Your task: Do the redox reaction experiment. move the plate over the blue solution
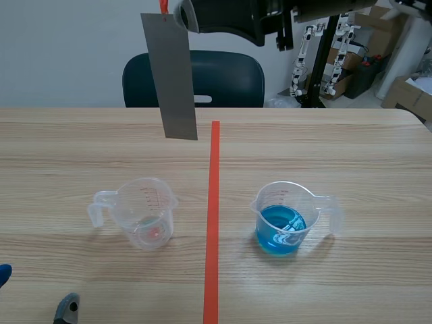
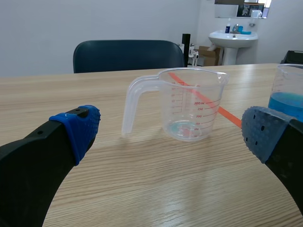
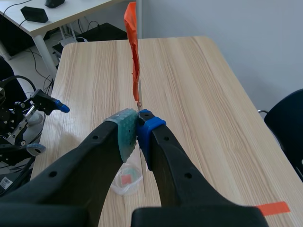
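Observation:
A grey metal plate (image 1: 172,74) hangs upright high over the table, left of the orange-red line, with my right gripper (image 1: 173,11) shut on its top end. In the right wrist view the plate (image 3: 141,163) shows edge-on between the pads, with an orange tab (image 3: 133,33) on it, and the near-empty clear beaker (image 3: 127,179) lies below. That beaker (image 1: 143,212) stands left of the line. The beaker of blue solution (image 1: 283,219) stands right of it. My left gripper (image 2: 170,132) is open, low at the near left, facing the empty beaker (image 2: 189,104); the blue beaker (image 2: 289,92) is well off to the right, across the line.
A dark chair (image 1: 216,77) stands behind the table's far edge. Cardboard boxes (image 1: 405,91) and a stand are at the back right. The orange-red tape line (image 1: 213,216) runs down the table's middle between the beakers.

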